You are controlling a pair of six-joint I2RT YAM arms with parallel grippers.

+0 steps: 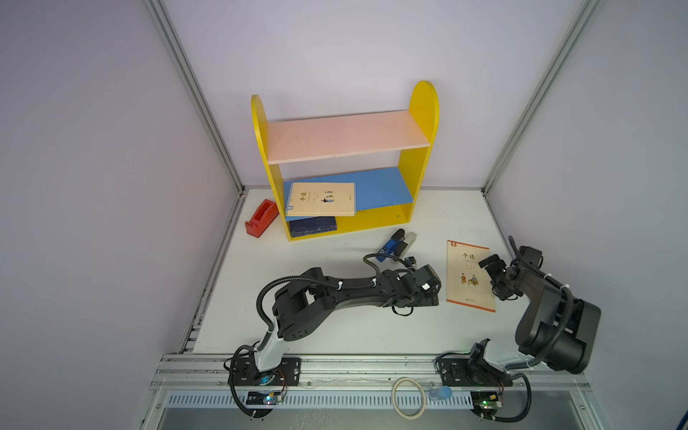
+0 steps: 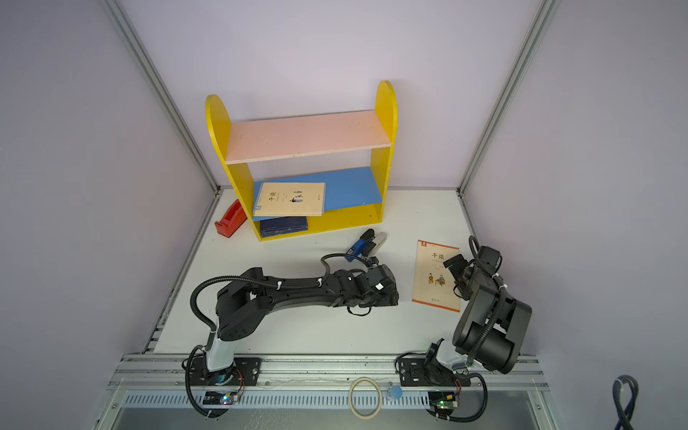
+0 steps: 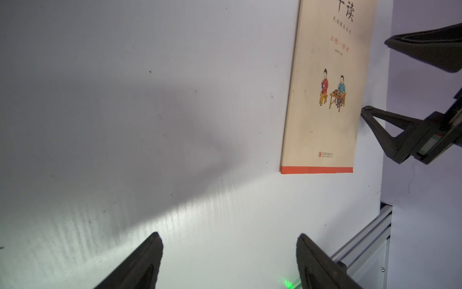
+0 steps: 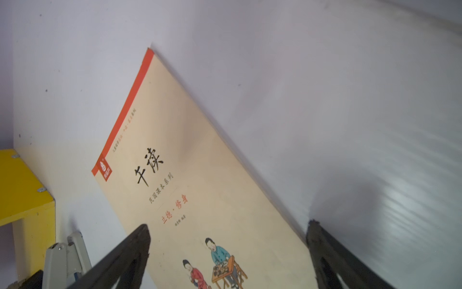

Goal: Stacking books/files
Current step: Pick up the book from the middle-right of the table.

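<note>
**Jaws released, right tool hovers over cream book**

The cream book, its cover showing two cartoon figures at a small table, lies flat and face up on the white surface. It sits right of centre in both top views, well apart from the yellow bookshelf against the back wall in the upper middle of the frame.

The right tool hangs over the book's right edge with its jaws spread wide and nothing clamped between them. In the right wrist view one fingertip sits over the cover and the other just off the book's long edge. Whether either tip touches the paper cannot be told.

The left tool ends an arm stretched low across the middle of the frame, just left of the book. Its jaws are likewise released, standing apart over bare surface and holding nothing.

On the shelf, a second cream book lies at the left end of the blue middle board, overhanging its front edge. How many lie beneath it cannot be told. Directly below, a stack of dark navy books rests on the yellow bottom board.

A red tape dispenser sits on the surface just left of the shelf. A blue-and-black stapler lies between the shelf and the left arm.
</note>
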